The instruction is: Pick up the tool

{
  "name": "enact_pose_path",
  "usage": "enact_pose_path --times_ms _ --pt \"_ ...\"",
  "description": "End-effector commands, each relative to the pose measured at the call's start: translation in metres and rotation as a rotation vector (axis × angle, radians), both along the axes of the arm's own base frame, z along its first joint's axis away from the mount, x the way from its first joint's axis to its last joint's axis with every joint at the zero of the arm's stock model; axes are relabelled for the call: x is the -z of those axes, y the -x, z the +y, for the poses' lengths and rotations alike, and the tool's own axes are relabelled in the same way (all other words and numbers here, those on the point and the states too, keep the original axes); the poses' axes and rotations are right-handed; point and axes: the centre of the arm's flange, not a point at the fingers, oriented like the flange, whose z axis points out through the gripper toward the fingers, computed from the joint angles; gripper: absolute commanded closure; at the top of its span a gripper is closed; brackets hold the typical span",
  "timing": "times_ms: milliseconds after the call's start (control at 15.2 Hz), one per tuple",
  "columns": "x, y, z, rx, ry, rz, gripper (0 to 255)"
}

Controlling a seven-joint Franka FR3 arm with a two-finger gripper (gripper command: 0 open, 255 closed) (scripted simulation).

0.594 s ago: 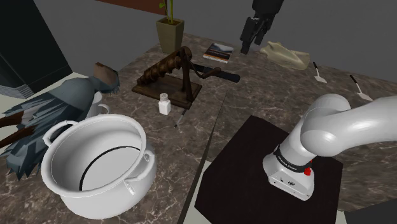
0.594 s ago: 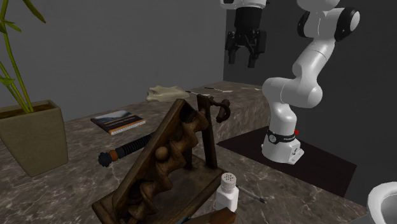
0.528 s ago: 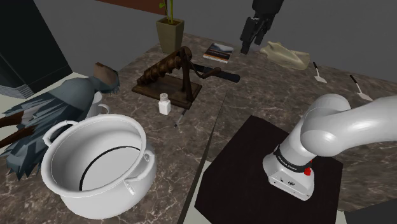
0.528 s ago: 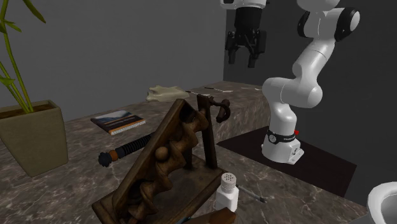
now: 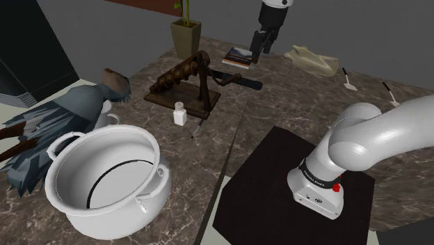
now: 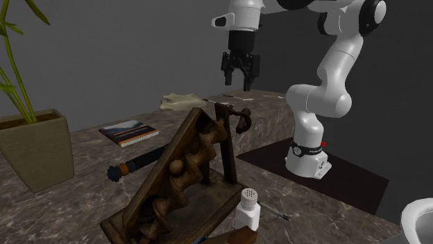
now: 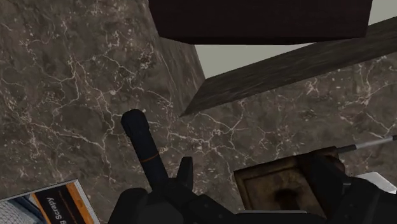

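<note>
Clearly open, the gripper [image 6: 239, 81] hangs empty over the tool [image 7: 142, 144].

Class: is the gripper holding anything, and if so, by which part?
Nothing is held. The gripper hangs open above the table, clear of the dark-handled tool lying there.

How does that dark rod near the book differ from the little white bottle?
The dark rod lies flat on the counter; the white bottle stands upright. The rod is long and slim with orange bands; the bottle is short and plain, with a dotted cap. Both rest beside the wooden stand.
</note>
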Motion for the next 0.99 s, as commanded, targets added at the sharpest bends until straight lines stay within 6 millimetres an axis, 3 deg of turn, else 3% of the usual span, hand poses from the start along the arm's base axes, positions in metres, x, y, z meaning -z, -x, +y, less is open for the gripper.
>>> enact_pose_path --times_ms 0,924 --pt "0.016 -0.018 -0.013 -0.023 0.001 0.003 0" --pt "0.123 -0.15 -0.091 -0.172 0.003 0.028 0"
